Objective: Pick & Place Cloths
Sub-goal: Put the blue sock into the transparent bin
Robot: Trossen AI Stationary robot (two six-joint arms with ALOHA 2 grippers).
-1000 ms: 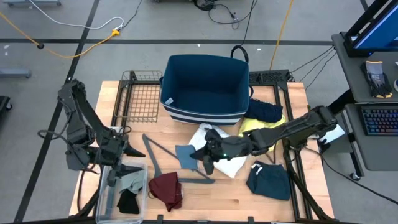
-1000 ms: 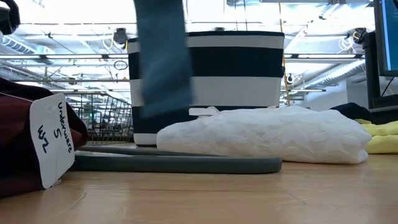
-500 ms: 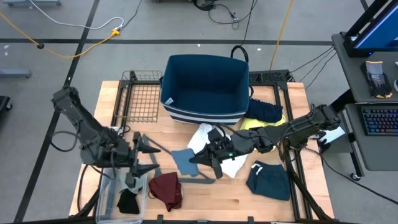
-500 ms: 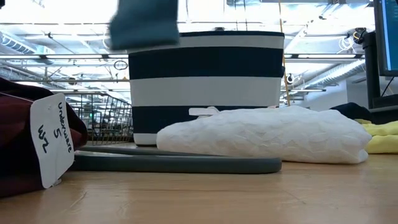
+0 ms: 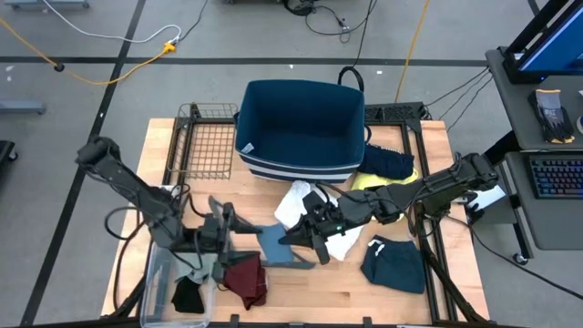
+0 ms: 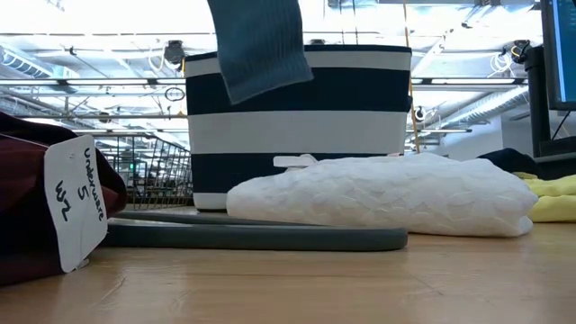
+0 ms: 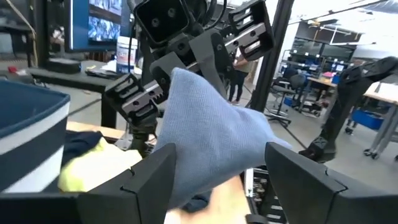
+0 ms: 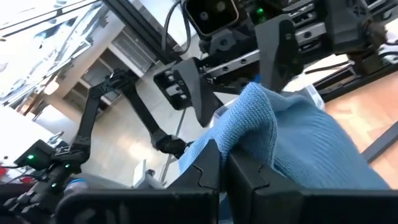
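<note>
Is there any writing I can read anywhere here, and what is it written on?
"Underwear 5 W2", handwritten and running sideways, roughly as it reads: on the white tag attached to the maroon cloth in the low view.
Monitor screens behind the table: too blurred to read.
Nothing else legible.

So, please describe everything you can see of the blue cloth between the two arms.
The blue cloth is a small, soft, knit-looking piece, dusty blue. It hangs lifted off the table, folded and draping, in front of the striped bin. The right hand is shut on one edge of it; the open left hand straddles its other side.
</note>
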